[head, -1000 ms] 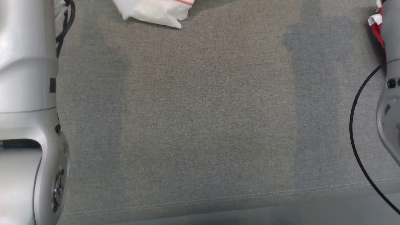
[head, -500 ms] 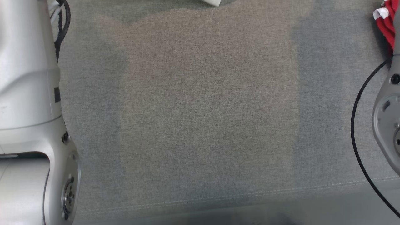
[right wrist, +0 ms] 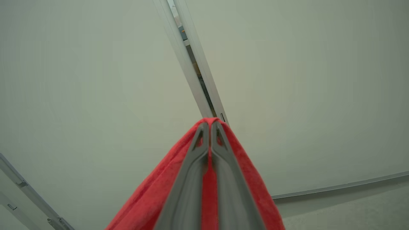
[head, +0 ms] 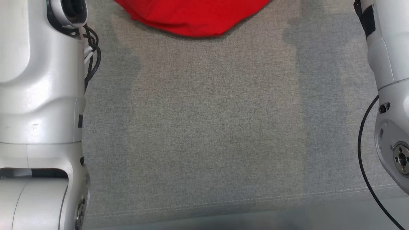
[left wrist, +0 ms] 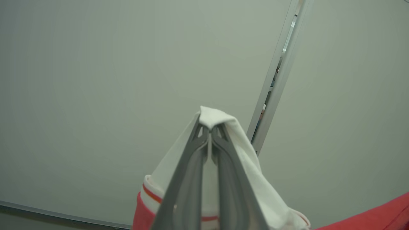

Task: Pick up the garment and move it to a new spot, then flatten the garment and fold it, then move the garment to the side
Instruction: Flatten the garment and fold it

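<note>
1. The left gripper [left wrist: 209, 127] is pinching a white fold of the garment [head: 191, 16]. Its two fingers are pressing together, with the cloth draping over their tips.
2. The right gripper [right wrist: 210, 126] is clamping a red edge of the same garment, and the cloth is falling away on both sides of the closed fingers.
3. Both grippers are pointing toward a pale wall [left wrist: 96, 80], where a metal strip [left wrist: 274, 83] is running slantwise behind the tips.
4. In the head view the garment's red bulk is showing at the top edge, near the middle, above a grey cushion [head: 217, 127] — whether it is touching the cushion, I cannot tell.
5. The left arm [head: 35, 95] is standing along the left edge of that view and the right arm [head: 389, 64] along the right, with a black cable [head: 362, 153] looping beside the right one.
6. In the left wrist view the white part is carrying a thin red stripe and is joining red cloth at the bottom.
</note>
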You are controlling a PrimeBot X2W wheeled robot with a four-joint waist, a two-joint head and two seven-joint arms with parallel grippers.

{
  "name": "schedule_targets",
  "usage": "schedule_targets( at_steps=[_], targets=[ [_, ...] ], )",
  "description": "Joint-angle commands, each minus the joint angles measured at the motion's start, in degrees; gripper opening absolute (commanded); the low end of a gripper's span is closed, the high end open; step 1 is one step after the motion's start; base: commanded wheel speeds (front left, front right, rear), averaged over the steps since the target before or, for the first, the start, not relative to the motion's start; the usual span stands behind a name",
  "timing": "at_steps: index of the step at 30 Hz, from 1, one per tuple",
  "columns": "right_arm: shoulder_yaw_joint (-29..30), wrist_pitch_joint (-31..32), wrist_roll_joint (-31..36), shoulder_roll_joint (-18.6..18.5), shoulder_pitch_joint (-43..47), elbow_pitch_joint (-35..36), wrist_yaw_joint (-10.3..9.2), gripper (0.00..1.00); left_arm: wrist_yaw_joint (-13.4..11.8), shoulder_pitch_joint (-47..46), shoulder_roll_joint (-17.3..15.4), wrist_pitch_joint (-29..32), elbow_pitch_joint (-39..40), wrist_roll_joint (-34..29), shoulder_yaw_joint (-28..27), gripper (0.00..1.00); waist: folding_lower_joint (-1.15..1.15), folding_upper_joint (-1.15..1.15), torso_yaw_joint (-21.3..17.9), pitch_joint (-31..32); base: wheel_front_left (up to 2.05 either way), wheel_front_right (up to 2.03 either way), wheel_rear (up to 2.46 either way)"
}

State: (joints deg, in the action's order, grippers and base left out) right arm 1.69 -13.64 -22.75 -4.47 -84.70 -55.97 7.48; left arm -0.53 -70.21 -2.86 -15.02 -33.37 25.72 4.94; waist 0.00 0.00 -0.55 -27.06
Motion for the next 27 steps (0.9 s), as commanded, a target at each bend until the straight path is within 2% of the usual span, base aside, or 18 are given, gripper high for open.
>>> schedule_targets(
  at_steps=[1,7,12,17,22,27],
  targets=[
    [-0.54,0.43,-0.57,-0.03,-0.03,-1.19,0.02,0.00,0.18,-0.12,-0.14,-0.15,-0.92,0.51,0.53,0.00,0.00,0.00,0.18,1.07,0.00,0.00,0.00],
    [-2.81,5.23,-0.22,-0.39,1.01,-7.83,0.02,0.00,0.00,0.10,-0.13,-0.16,-7.39,2.82,4.03,0.00,0.00,0.00,0.48,2.72,0.00,0.00,0.00],
    [-5.80,9.89,0.70,-1.19,3.53,-11.80,0.02,0.00,1.25,2.25,-0.15,-0.16,-12.49,4.59,7.14,0.00,0.00,0.00,1.10,5.37,0.00,0.00,0.00],
    [-7.03,14.45,-0.74,-2.39,6.39,-13.21,0.02,0.00,2.42,5.51,-0.11,-0.14,-13.52,7.19,8.57,0.00,0.00,0.00,1.62,8.21,0.00,0.00,0.00],
    [-9.39,21.80,-3.73,-4.01,11.40,-11.12,0.01,0.00,2.87,12.42,-0.14,-0.15,-10.73,9.02,8.82,0.00,0.00,0.00,1.97,12.18,0.00,0.00,0.00],
    [-12.21,28.73,-8.32,-5.32,19.82,-5.24,0.02,0.00,2.06,22.72,-0.72,-0.15,-5.55,9.32,8.43,0.00,0.00,0.00,1.58,16.67,0.00,0.00,0.00]
  ],
)
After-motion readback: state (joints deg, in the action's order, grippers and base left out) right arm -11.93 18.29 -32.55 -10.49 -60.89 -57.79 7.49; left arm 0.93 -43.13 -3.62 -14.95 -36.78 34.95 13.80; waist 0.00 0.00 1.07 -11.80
